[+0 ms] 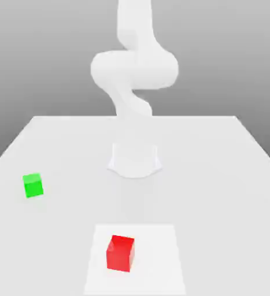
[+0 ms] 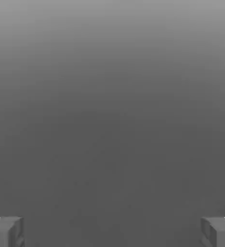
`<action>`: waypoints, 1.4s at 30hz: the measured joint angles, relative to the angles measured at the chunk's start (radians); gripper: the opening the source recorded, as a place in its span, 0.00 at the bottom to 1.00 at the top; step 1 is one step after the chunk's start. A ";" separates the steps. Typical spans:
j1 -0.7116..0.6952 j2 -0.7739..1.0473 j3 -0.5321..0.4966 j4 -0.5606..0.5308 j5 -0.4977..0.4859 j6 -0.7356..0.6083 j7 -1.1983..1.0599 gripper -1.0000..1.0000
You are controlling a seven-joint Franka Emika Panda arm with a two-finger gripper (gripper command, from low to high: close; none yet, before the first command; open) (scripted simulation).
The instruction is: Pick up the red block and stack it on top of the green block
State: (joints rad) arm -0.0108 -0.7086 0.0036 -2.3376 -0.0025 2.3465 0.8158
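The tool (image 2: 112,231) shows in the hand view as two grey fingertips (image 2: 7,231) set wide apart, spread, with nothing between them, against a plain grey backdrop. In the exterior view the white arm (image 1: 134,69) rises from its base (image 1: 135,161) on the white counter (image 1: 218,173). The red block (image 1: 120,252) sits on a paler square patch (image 1: 160,260) of the counter, well apart from the arm's base, towards the camera. The green block (image 1: 33,185) rests off to the exterior view's left (also clear of the base). How either block lies relative to the tool cannot be told. No writing or labels can be read.
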 joint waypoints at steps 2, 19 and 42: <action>-0.008 0.077 0.002 -0.032 -0.003 0.039 0.014 0.50; -0.060 0.695 0.000 -0.286 -0.007 0.354 0.112 0.50; -0.105 0.787 -0.033 -0.339 -0.020 0.410 0.162 0.00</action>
State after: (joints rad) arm -0.1158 0.0780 -0.0297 -2.6763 -0.0227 2.7560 0.9776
